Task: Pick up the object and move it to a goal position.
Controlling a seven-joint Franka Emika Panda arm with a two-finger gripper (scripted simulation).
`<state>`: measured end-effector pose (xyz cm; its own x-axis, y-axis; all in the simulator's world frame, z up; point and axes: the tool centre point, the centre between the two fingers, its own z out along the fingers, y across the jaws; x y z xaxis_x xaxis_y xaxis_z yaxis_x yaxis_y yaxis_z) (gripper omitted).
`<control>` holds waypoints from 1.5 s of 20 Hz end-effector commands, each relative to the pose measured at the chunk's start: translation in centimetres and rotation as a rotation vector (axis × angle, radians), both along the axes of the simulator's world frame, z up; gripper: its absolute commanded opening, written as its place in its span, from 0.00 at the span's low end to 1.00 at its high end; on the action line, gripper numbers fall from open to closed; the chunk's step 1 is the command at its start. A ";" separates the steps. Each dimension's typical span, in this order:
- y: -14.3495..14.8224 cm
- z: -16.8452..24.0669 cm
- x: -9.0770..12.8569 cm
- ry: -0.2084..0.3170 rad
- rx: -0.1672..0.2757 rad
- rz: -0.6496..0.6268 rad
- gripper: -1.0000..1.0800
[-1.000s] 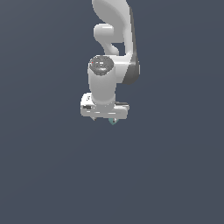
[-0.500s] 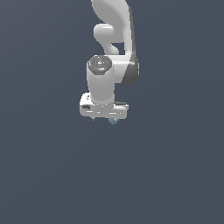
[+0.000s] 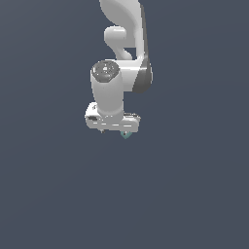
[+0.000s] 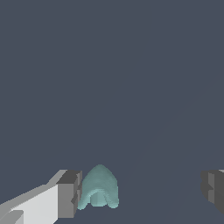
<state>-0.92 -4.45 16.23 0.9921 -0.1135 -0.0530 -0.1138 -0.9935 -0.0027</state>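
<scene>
Claw (image 4: 142,192) standing wide open, gripping nothing. Teal object (image 4: 99,187) sitting between fingers, touching one finger (image 4: 69,194), well apart from other; likely straddling for pinch.

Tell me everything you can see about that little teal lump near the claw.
The teal lump is a small, matte, rounded shape tapering to a blunt point, with a scalloped hollow at its wide end. In the wrist view it sits between the open claw fingers, right beside one finger pad, far from the other. In the exterior view only a sliver shows under the claw. Contact can't be confirmed.
</scene>
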 end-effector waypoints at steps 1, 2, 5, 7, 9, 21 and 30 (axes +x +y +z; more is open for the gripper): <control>0.2 -0.2 -0.2 -0.001 0.000 0.002 0.96; 0.3 -0.4 -0.3 -0.002 -0.001 0.003 0.96; 0.7 -1.0 -0.8 -0.005 -0.001 0.005 0.96; 1.0 -1.5 -1.2 -0.008 -0.002 0.008 0.96; 1.4 -2.1 -1.8 -0.012 -0.003 0.011 0.96; 4.5 -6.5 -6.9 -0.043 -0.007 0.038 0.96; 5.3 -7.6 -8.6 -0.052 -0.008 0.046 0.96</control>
